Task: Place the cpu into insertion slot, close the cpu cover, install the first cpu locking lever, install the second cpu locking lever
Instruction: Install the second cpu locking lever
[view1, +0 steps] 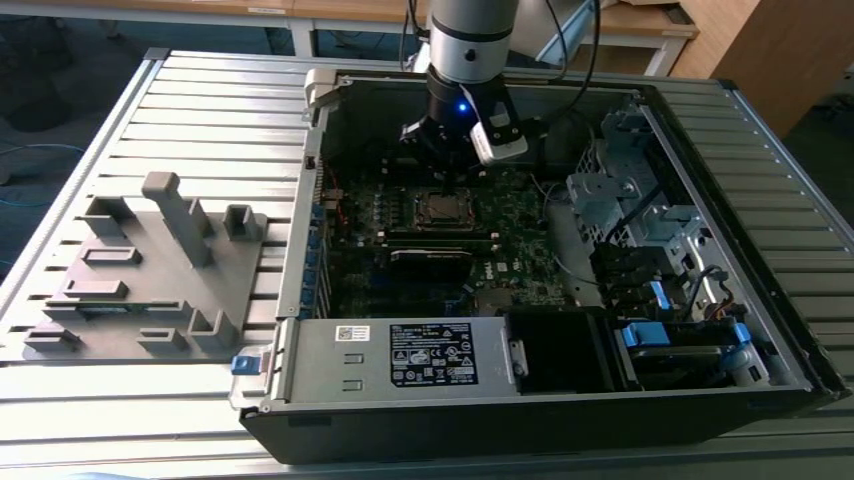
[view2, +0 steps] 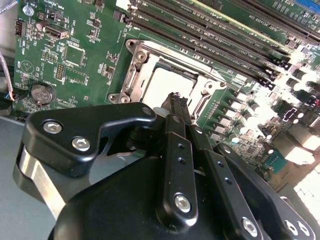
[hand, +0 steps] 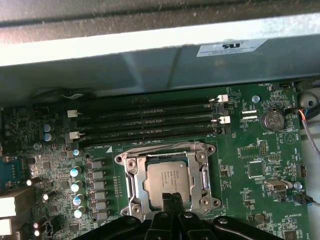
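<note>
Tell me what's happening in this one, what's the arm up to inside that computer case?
A single robot arm reaches down into an open computer case lying on a slatted table. Its gripper, fingers shut together and holding nothing, hangs right over the insertion slot. The cpu already sits in the slot, and the cpu cover lies flat around it, framing the silver top. Whether the locking levers are latched is hard to tell from here.
</note>
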